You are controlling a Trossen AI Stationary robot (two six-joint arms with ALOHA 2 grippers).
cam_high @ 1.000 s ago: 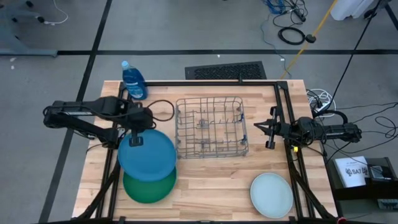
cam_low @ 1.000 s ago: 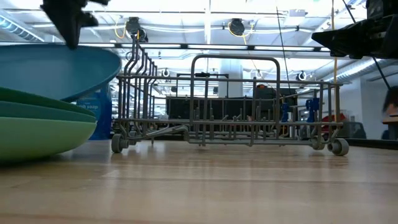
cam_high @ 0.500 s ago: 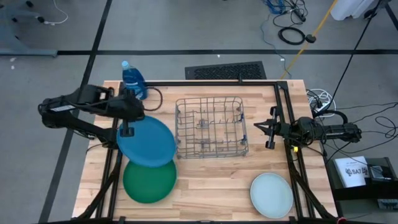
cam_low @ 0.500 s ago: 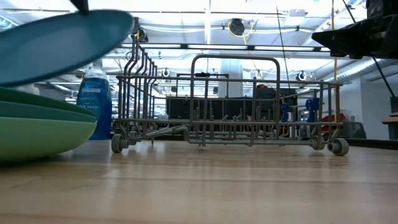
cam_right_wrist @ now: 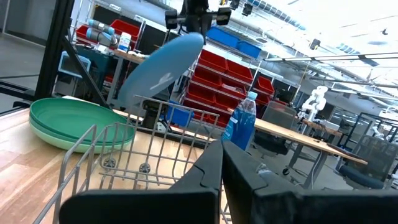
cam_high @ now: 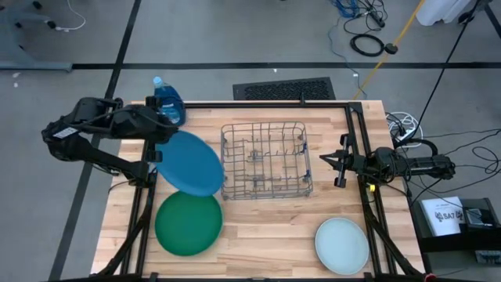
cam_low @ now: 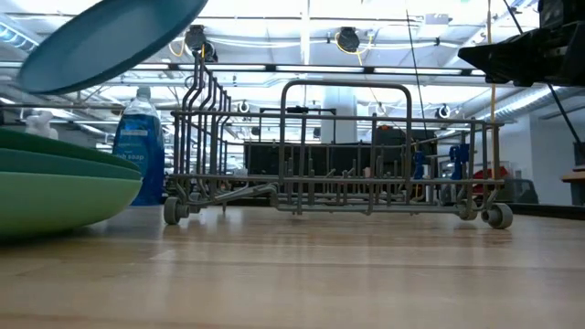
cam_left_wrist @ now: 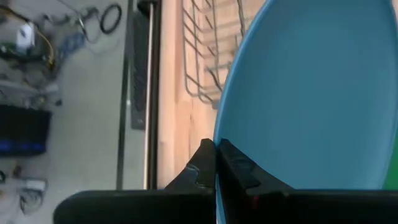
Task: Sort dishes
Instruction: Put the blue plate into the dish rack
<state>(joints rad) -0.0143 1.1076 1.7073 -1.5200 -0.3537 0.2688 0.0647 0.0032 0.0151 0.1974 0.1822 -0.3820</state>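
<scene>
A bright blue plate [cam_high: 188, 162] hangs tilted in the air between the green plates and the rack, with my left gripper [cam_high: 155, 153] shut on it. It also shows in the low view [cam_low: 110, 41] and from across the table [cam_right_wrist: 160, 70]. Below it a stack of green plates [cam_high: 188, 225] rests flat on the table. A pale mint plate [cam_high: 342, 245] lies flat at the near right. My right gripper [cam_high: 337, 167] waits shut at the table's right side, level and pointing toward the rack. My left gripper pinches the blue plate's rim [cam_left_wrist: 216, 149] on the plate's left side, one finger on each face. The fingers [cam_left_wrist: 239, 169] come from the table's left, slanting down. The plate is lifted clear of the green stack and slopes down away from the fingers.
A grey wire rack [cam_high: 264, 159] stands in the table's middle, just right of the held plate. A blue plastic bottle [cam_high: 168, 100] stands at the far left corner, close behind my left arm. Black frame rails [cam_high: 364, 157] run along the table's sides.
My left gripper has risen and drawn back toward the table's far left, rolling its wrist. The blue plate, which lay nearly level just over the green stack, is now higher and steeply tilted, and the dark green plate beneath is uncovered.
</scene>
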